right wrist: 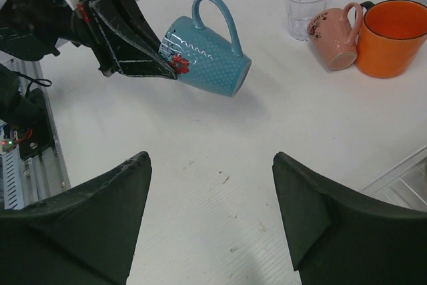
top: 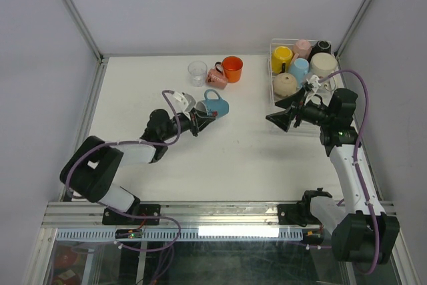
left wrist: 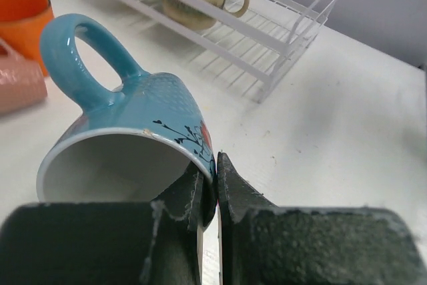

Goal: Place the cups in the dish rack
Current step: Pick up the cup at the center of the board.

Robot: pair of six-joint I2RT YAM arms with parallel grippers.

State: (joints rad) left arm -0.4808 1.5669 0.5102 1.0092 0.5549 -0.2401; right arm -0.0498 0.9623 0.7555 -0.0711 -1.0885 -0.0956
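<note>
**Rack a bit over half full, blue mug in the grip**

By my count six are already in the rack (top: 272, 78) at the far right of the tabletop (top: 247, 158): yellow mug (top: 281, 57), small pink mug (top: 303, 47), black mug (top: 323, 47), pale blue mug (top: 299, 68) and two beige mugs (top: 323, 65).

Left to load: the glass (top: 197, 72), a tipped pink mug (top: 217, 77) lying against the orange mug (top: 232, 69), all bunched at the far middle, plus the blue mug (top: 215, 103) just beside them.

The left fingers (left wrist: 267, 231) are pinching the blue mug's rim, one inside and one outside. It's tilted with the handle up, well apart from the rack. Its base is off the tabletop.

The right fingers (right wrist: 100, 211) are spread wide on nothing, hanging just in front of the rack.

So four to go, I'd say, blue one likely next.
</note>
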